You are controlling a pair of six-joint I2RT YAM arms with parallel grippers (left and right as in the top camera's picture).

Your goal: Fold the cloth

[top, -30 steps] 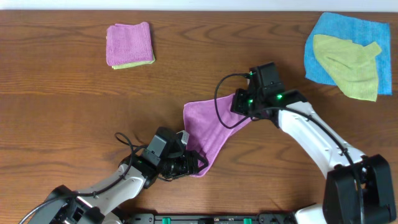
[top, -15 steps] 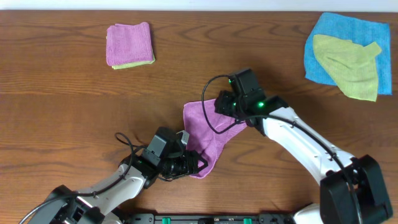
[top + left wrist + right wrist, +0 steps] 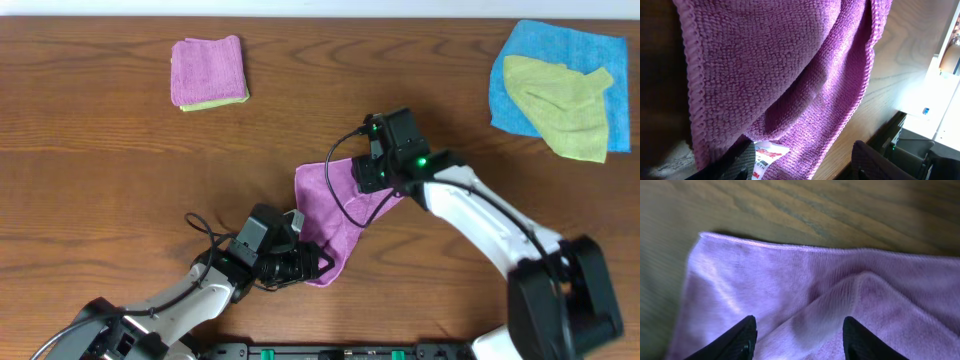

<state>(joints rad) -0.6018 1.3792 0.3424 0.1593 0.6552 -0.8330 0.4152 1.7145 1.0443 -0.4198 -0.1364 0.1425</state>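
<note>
The purple cloth (image 3: 335, 222) lies rumpled and partly doubled over at the table's centre. My right gripper (image 3: 362, 178) hovers over its upper right part. In the right wrist view the gripper (image 3: 800, 341) is open, both fingers (image 3: 740, 341) spread above a raised fold of the cloth (image 3: 790, 290), holding nothing. My left gripper (image 3: 318, 265) sits at the cloth's lower corner. In the left wrist view that gripper (image 3: 805, 164) is open, its fingers (image 3: 867, 161) wide apart, with the cloth (image 3: 790, 75) and its white tag (image 3: 767, 154) lying between them.
A folded pink cloth on a yellow-green one (image 3: 208, 72) rests at the back left. A bright blue cloth (image 3: 560, 45) with a yellow-green cloth (image 3: 560, 108) on top lies at the back right. The table's front edge (image 3: 875, 120) runs close to the left gripper.
The right gripper opened and let the cloth go. The left arm has not moved.
</note>
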